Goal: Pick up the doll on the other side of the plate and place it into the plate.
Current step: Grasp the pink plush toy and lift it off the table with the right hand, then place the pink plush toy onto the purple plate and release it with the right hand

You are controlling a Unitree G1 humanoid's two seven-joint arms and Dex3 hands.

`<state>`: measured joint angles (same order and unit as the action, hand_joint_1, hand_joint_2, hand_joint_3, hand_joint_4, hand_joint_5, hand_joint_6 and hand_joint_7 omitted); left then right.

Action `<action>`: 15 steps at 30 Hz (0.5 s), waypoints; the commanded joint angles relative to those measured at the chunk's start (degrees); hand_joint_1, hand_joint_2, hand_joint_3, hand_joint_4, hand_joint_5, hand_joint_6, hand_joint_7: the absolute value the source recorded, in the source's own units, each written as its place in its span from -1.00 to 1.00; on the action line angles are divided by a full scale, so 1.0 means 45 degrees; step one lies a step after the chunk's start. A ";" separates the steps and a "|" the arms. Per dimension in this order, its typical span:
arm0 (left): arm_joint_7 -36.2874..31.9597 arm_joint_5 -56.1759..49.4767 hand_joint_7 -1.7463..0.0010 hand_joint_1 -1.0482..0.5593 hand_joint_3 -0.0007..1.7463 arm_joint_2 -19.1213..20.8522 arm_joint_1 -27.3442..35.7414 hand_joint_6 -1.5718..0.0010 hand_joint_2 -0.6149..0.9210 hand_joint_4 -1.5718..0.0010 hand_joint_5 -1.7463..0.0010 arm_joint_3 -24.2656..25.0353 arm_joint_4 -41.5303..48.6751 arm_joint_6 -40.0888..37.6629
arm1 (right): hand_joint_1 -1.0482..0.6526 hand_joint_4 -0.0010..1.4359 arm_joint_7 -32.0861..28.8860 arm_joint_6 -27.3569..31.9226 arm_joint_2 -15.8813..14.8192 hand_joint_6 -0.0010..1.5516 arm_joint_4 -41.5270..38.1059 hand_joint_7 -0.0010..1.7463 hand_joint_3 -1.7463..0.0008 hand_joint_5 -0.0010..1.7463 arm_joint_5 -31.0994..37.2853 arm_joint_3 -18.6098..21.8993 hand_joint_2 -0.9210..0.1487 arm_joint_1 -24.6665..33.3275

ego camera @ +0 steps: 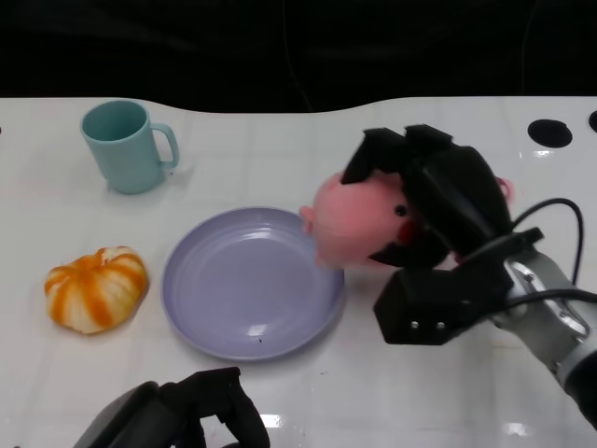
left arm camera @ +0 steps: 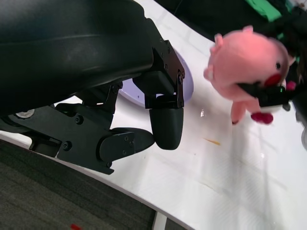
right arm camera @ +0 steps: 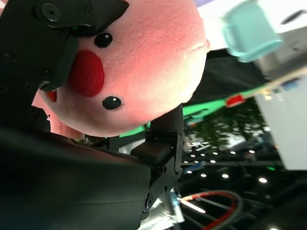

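A pink plush doll [ego camera: 359, 222] with black eyes and a red mouth hangs in the air over the right rim of the lilac plate [ego camera: 252, 282]. My right hand [ego camera: 438, 201] grips it from the right and above. The doll [right arm camera: 139, 67] fills the right wrist view, held between black fingers. In the left wrist view the doll [left arm camera: 249, 62] floats above the table past the plate [left arm camera: 184, 81]. My left hand [ego camera: 201, 411] hangs above the table's front edge with its fingers curled in, holding nothing.
A teal mug [ego camera: 126, 145] stands at the back left. An orange and white pumpkin [ego camera: 96, 289] lies left of the plate. Two dark round holes [ego camera: 548, 133] mark the table's far right corner.
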<state>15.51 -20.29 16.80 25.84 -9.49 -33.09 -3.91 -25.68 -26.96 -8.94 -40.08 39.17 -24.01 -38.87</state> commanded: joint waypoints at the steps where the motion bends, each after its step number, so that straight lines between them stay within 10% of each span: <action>1: -0.0143 -0.0215 -0.41 -0.04 -0.31 -0.0044 0.0062 0.16 0.90 0.14 -1.00 -0.0134 -0.0294 -0.0190 | -0.04 0.40 0.0131 -0.0278 0.0386 -0.03 0.0066 1.00 -0.69 1.00 -0.0029 -0.0141 0.32 -0.0720; 15: -0.0110 -0.1033 -0.41 -0.04 -0.30 -0.0299 0.0152 0.17 0.88 0.18 -0.99 -0.0670 -0.0839 -0.0744 | -0.07 0.41 0.0809 0.0307 0.2879 -0.01 -0.1443 1.00 -0.65 1.00 0.0372 -0.1285 0.23 -0.2095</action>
<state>15.49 -24.35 15.25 26.30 -12.25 -35.92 -6.78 -21.81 -25.90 3.62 -45.63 40.62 -29.37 -46.45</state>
